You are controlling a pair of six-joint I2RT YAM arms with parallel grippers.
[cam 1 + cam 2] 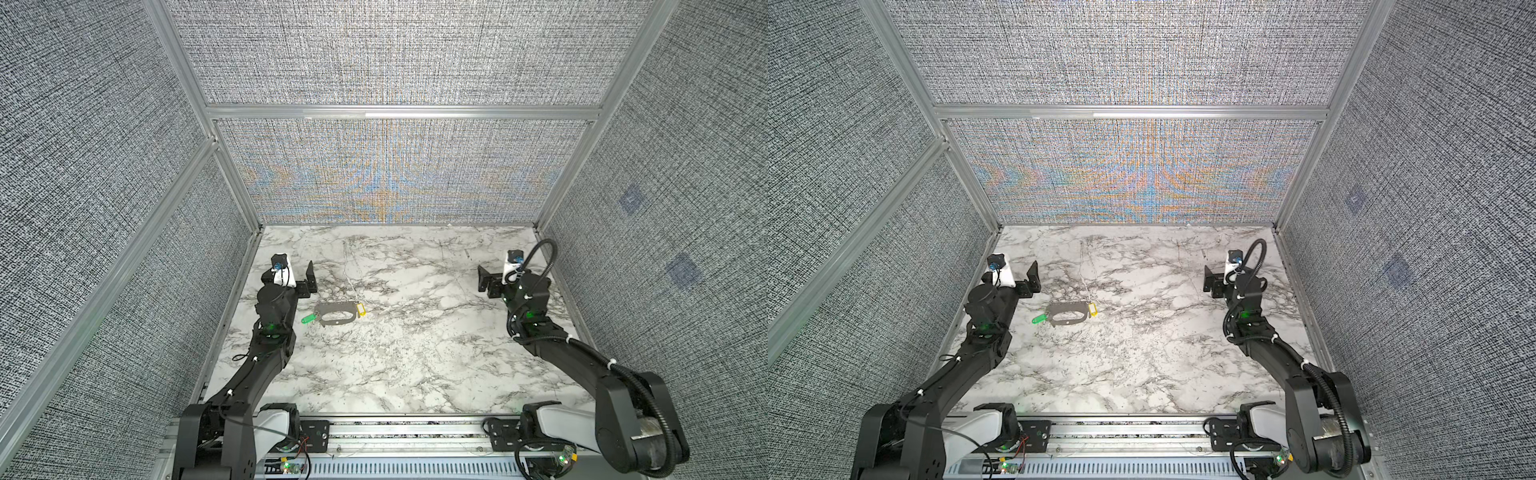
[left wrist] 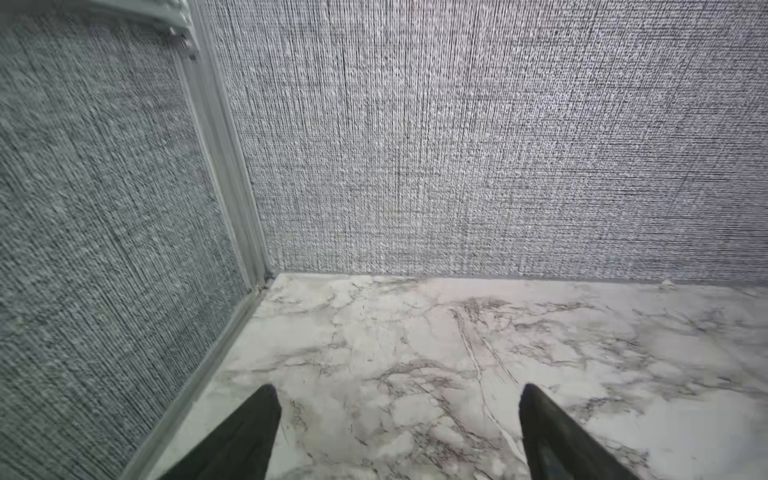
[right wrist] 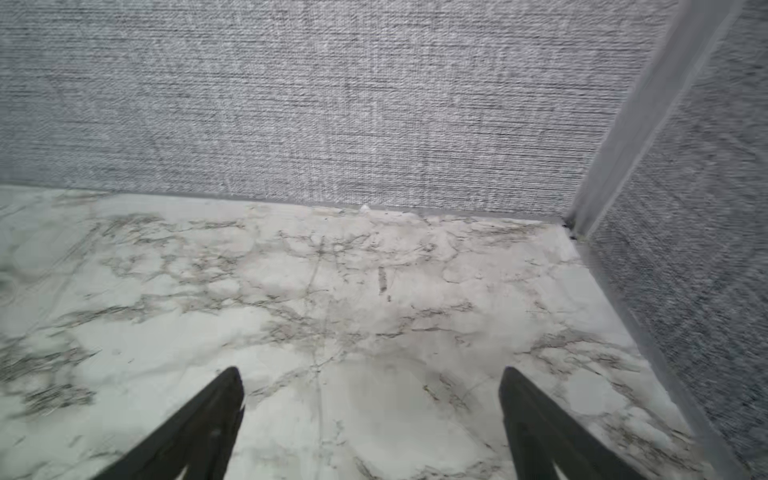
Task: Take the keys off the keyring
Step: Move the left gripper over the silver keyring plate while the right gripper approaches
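My left hand (image 2: 398, 388) is wide open. Its two black fingers (image 2: 245, 432) stand far apart, and I hold nothing with it. Between them I see the white and grey table (image 2: 415, 332). This hand points at the far wall (image 2: 457, 145), near the left corner.

My right hand (image 3: 372, 370) is wide open too. Its fingers (image 3: 199, 424) are far apart, and it holds nothing. It points at the far wall as well, near the right corner.

In both top views the keyring (image 1: 336, 314) (image 1: 1070, 313) lies flat on the table, on the left half. It is dark grey, with a long oval hole in the middle. It is near my left hand, a bit closer to my base and more toward the middle. It does not touch that hand. My right hand is well apart from it, over on the other side.

The green key (image 1: 308, 318) sticks out at the left end of the keyring, on the side of my left arm (image 1: 266, 332). The yellow key (image 1: 360, 310) sits at the right end. I can see only their little coloured tags. Each tag touches the keyring or lies just beside it. The metal parts are too small for me to see, so I cannot tell how they are hooked on.
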